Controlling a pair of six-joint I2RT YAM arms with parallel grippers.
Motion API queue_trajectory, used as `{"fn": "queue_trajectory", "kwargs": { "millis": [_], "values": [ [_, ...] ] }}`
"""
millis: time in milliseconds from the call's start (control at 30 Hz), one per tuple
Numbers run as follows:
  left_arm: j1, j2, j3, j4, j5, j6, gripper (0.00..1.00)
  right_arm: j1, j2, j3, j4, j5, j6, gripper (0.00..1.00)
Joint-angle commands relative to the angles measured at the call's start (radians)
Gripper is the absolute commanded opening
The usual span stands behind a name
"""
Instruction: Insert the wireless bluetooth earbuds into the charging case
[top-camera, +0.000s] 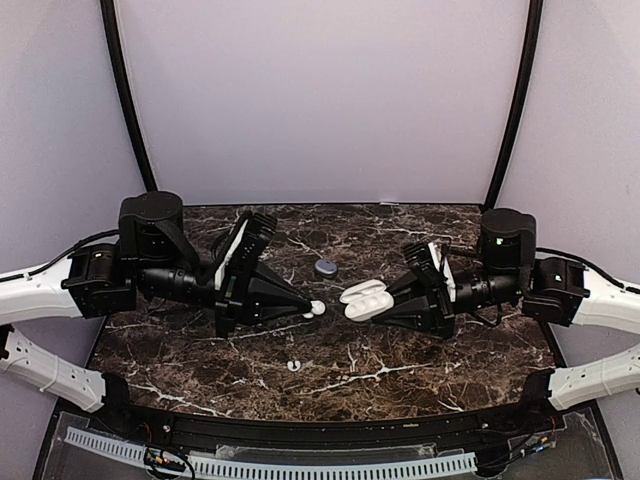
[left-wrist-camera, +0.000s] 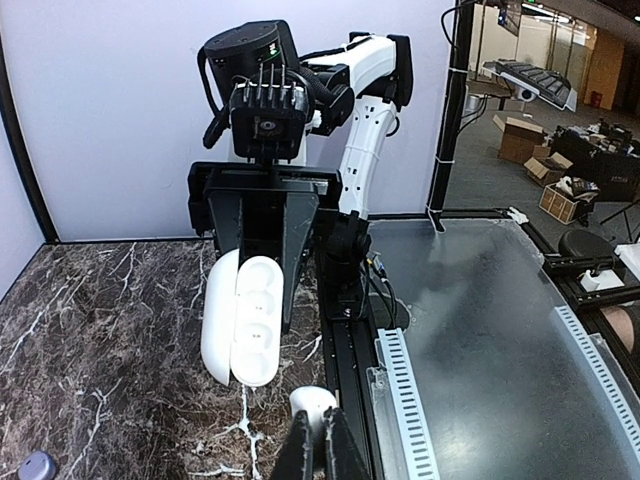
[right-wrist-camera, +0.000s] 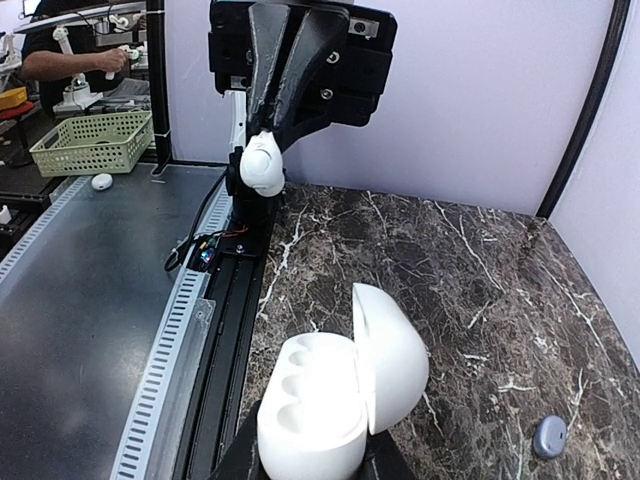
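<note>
The left tool (left-wrist-camera: 318, 442) is pinching one tiny, light, probably slippery earbud (left-wrist-camera: 312, 402) at its tips, facing the open charging case (right-wrist-camera: 320, 400), which the right tool (top-camera: 388, 300) is clamping by its glossy lower shell above the mid-tabletop (top-camera: 400, 360).

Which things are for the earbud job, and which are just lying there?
For the job: earbud in the left tool, second earbud on the table, open white charging case in the right tool.
Lying about: small grey-blue pebble.
</note>
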Motion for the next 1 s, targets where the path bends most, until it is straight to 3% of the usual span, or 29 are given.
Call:
{"fn": "queue_trajectory", "kwargs": {
  "millis": [0, 500, 967],
  "values": [
    [-0.034, 0.008, 0.034, -0.011, -0.032, 0.072, 0.0, 0.018, -0.009, 0.024, 0.027, -0.017, -0.04, 0.0],
    [-0.12, 0.091, 0.105, -0.022, -0.125, 0.149, 0.0, 0.044, -0.008, 0.032, 0.0, -0.033, -0.11, 0.0],
    [-0.125, 0.134, 0.149, -0.072, -0.216, 0.167, 0.0, 0.046, 0.027, 0.053, 0.005, -0.055, -0.026, 0.02]
  ]
}}
